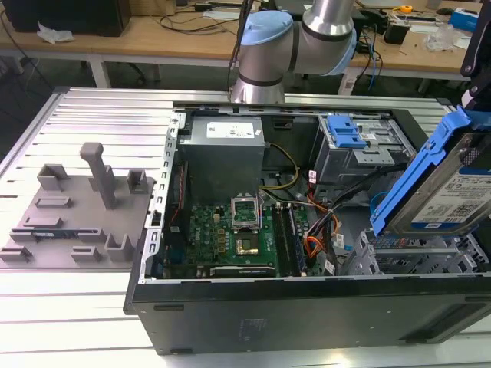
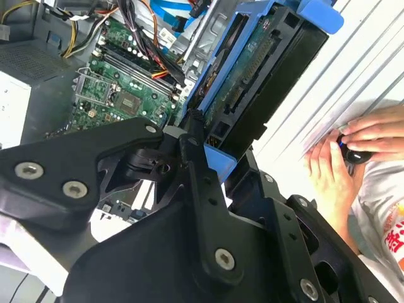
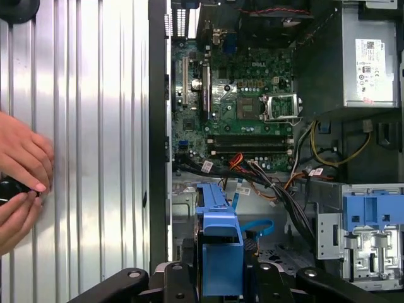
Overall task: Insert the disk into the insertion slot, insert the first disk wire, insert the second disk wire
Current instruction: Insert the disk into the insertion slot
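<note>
Jaws clenched on the blue carrier, the gripper (image 2: 201, 129) holds the disk (image 1: 454, 180) tilted in the air, just above the insertion slot (image 1: 414, 257) at the exterior view's right. Past it, the second disk wire (image 1: 375, 205) loops beside the first disk wire (image 1: 314, 245), near the motherboard (image 1: 234, 230). Behind the case, the arm (image 1: 330, 23) stands with its blue-capped joints bent. A person's hands (image 3: 22, 170) rest on the ribbed table (image 3: 95, 126).

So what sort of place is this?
Probably an electronics lab: an open computer case sits on a slotted metal table, cluttered wooden workbenches stand behind, and a robot arm holds the disk.
</note>
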`<state>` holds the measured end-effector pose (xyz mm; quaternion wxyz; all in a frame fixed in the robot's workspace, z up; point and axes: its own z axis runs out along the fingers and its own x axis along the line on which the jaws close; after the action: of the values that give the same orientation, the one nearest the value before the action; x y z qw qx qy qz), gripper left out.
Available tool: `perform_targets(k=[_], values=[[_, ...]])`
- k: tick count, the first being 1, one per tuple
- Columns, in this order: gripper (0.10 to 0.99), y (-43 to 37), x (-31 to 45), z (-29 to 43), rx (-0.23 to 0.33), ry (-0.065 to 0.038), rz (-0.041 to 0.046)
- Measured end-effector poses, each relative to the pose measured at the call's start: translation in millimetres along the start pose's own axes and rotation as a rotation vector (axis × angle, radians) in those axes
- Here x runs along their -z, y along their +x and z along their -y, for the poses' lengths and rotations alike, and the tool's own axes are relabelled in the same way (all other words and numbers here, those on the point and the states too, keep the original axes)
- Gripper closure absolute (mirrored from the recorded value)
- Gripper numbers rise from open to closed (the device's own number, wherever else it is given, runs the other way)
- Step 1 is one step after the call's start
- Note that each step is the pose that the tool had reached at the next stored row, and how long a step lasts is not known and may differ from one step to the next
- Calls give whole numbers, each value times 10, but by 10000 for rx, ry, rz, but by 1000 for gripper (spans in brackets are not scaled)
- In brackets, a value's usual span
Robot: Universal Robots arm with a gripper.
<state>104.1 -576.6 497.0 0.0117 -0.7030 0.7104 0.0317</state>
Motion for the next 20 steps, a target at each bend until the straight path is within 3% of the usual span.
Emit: perform_targets(k=[3, 11, 20], values=[[722, 0, -6, -1, 15, 192, 1], [722, -5, -11, -2, 15, 207, 2], [722, -128, -52, 72, 15, 207, -1]])
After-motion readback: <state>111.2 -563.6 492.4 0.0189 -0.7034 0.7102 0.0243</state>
